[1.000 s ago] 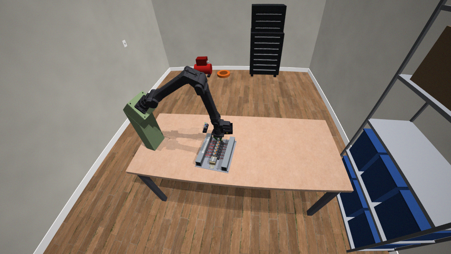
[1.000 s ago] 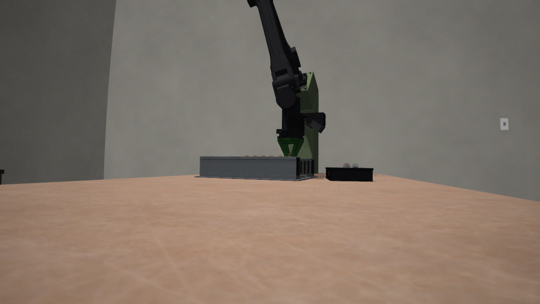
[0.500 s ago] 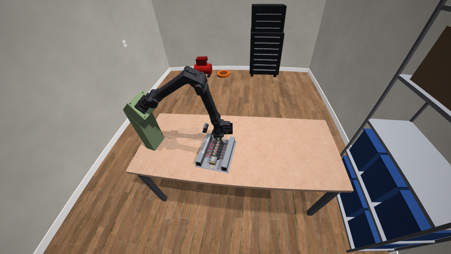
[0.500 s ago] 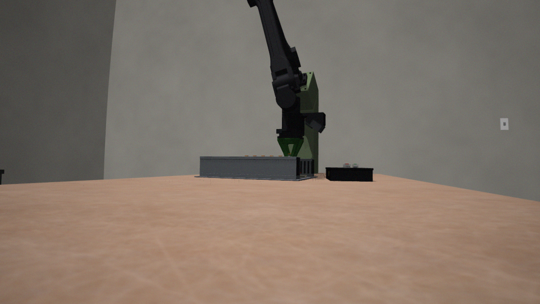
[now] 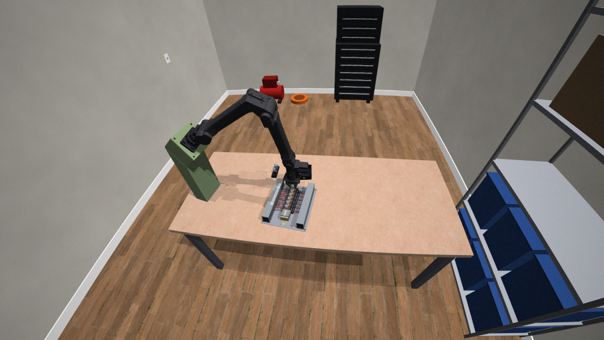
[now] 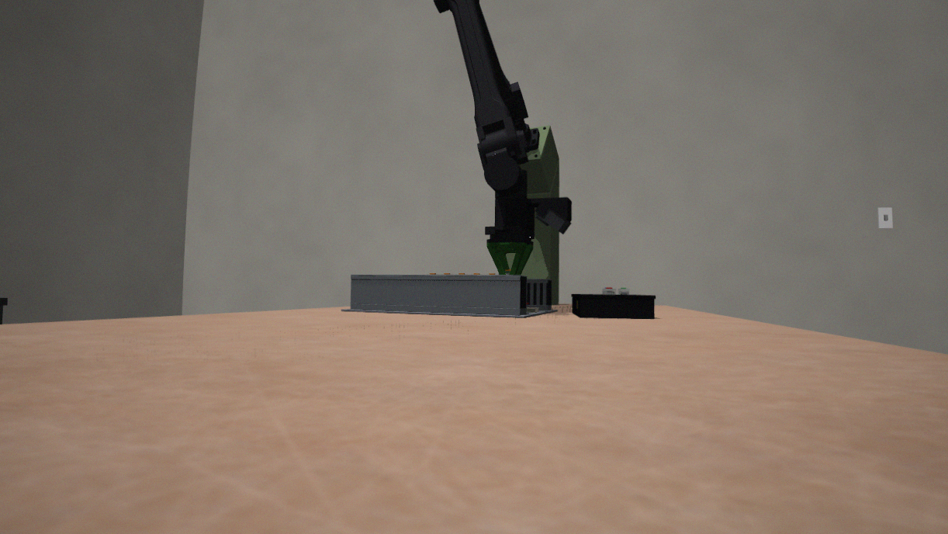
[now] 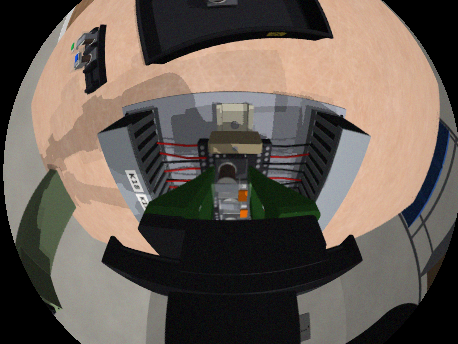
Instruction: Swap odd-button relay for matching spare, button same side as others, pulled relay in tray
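My gripper [image 5: 291, 185] [image 6: 509, 271] [image 7: 231, 172], pointing down with green fingers, is shut on a clear relay [image 7: 226, 192] with an orange button at the end of the relay row. In the exterior view its button seems slightly above the other orange ones; its blades are hidden. In the wrist view its button is on the same side as that of the neighbouring relay [image 7: 229, 205]. The black tray [image 6: 614, 306] [image 7: 148, 50] holds a grey part [image 7: 220, 2], cut off by the frame. The spare holder [image 5: 274, 173] [image 7: 95, 81] carries relays with green and blue buttons.
Grey slotted ducts [image 5: 306, 206] [image 6: 430, 295] [image 7: 345, 165] flank the row, with red and black wires between. A beige end block [image 7: 235, 144] stands beside the held relay. The green arm pedestal [image 5: 195, 179] stands at the table's left side.
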You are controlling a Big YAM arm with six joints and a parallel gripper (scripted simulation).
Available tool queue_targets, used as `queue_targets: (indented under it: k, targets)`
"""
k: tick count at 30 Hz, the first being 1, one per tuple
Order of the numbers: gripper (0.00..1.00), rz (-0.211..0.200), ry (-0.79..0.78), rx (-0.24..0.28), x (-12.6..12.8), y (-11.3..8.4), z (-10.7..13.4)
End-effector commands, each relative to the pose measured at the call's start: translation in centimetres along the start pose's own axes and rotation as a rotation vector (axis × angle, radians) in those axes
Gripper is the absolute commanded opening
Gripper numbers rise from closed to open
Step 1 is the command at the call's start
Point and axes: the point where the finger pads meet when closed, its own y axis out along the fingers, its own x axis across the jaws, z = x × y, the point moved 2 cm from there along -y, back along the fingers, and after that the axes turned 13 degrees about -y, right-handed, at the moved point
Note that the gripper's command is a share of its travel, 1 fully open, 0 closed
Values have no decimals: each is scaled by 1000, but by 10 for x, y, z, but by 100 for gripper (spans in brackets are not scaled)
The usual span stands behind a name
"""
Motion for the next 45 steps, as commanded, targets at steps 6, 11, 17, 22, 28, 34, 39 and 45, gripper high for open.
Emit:
queue_targets:
  k: [6, 11, 17, 22, 28, 34, 39, 45]
  targets:
    - [0, 56, 7, -6, -28, -18, -3]
    - [0, 56, 7, -6, -28, -18, -3]
    - [0, 56, 7, -6, -28, -18, -3]
    - [0, 57, 7, -5, -28, -18, -2]
    - [0, 57, 8, -5, -28, -17, -2]
    - [0, 52, 6, -4, -25, -13, -2]
    - [0, 45, 5, -5, -22, -9, -3]
    - [0, 39, 3, -4, -18, -5, -3]
